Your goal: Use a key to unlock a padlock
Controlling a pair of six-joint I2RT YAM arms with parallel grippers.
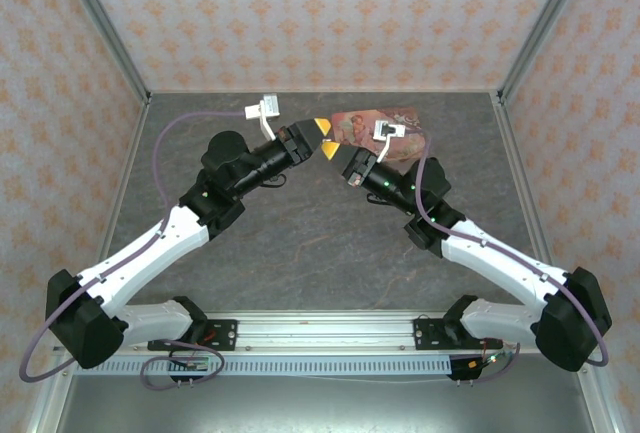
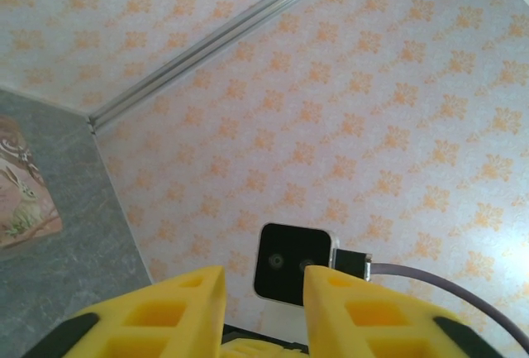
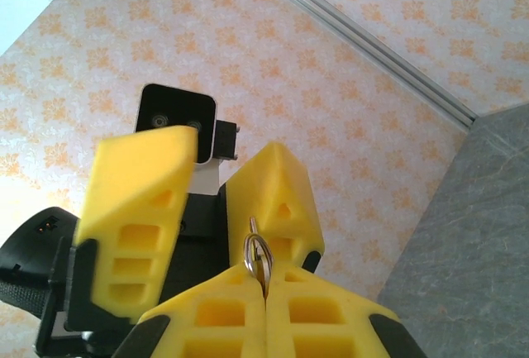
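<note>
Meeting nose to nose above the far middle of the table (image 1: 300, 243), the two arms brought their yellow tips close together. The right gripper (image 3: 264, 290) was clamped on the key (image 3: 263, 275), its fingers pressed flat against each other with the key nipped in the seam and the key ring (image 3: 255, 250) standing up out of them. Facing it, the left gripper (image 2: 264, 279) had its fingers parted by a narrow gap, with nothing seen between them. Through that gap showed the black camera (image 2: 289, 263) on the right wrist. Behind the right gripper the pink box (image 1: 385, 125) lay flat on the table, near the back wall (image 1: 300, 23)
</note>
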